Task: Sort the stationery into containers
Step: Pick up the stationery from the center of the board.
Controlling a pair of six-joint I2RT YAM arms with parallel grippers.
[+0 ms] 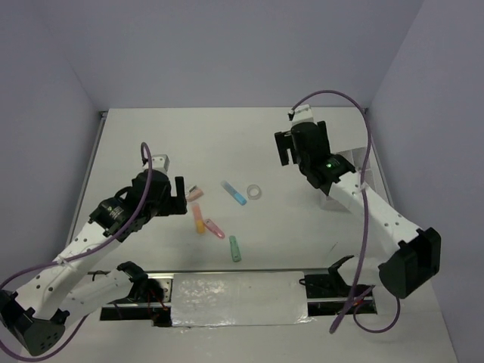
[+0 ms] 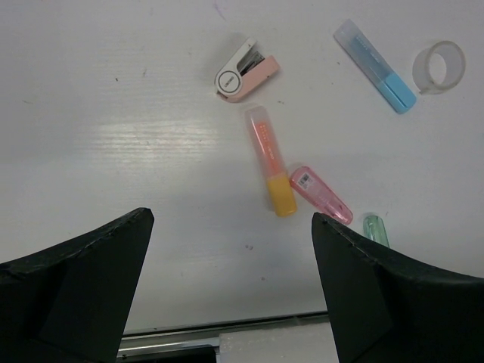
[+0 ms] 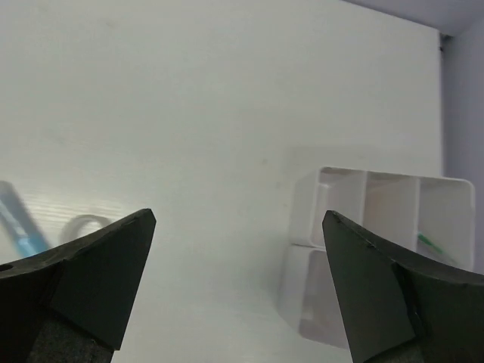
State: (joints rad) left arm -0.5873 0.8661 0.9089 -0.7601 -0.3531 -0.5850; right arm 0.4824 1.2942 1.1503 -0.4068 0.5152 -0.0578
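Stationery lies scattered mid-table, none of it in my grasp. My left gripper [image 2: 232, 219] hangs with its jaws spread wide above the left edge of the spread, nothing between them. Just to its right lie an orange marker [image 2: 271, 162] and a pink marker [image 2: 321, 194], side by side and close to touching. A green marker [image 1: 235, 249] lies nearer to me on their right, and a pink-and-white piece [image 2: 243, 72] lies farther off. To the right of these, a blue marker [image 1: 234, 193] rests beside the clear tape ring [image 1: 255, 192].

My right gripper [image 3: 238, 215] is also fully spread and empty, raised over the far right of the table [image 1: 227, 144]. The white tray [image 3: 393, 177] sits at the right side, largely hidden behind my right arm from above. Through my right wrist camera I see several of its square compartments. One holds a thin green item [image 3: 432, 243] leaning against a wall. My own finger covers the rest of that compartment, so I cannot tell what else lies in it.
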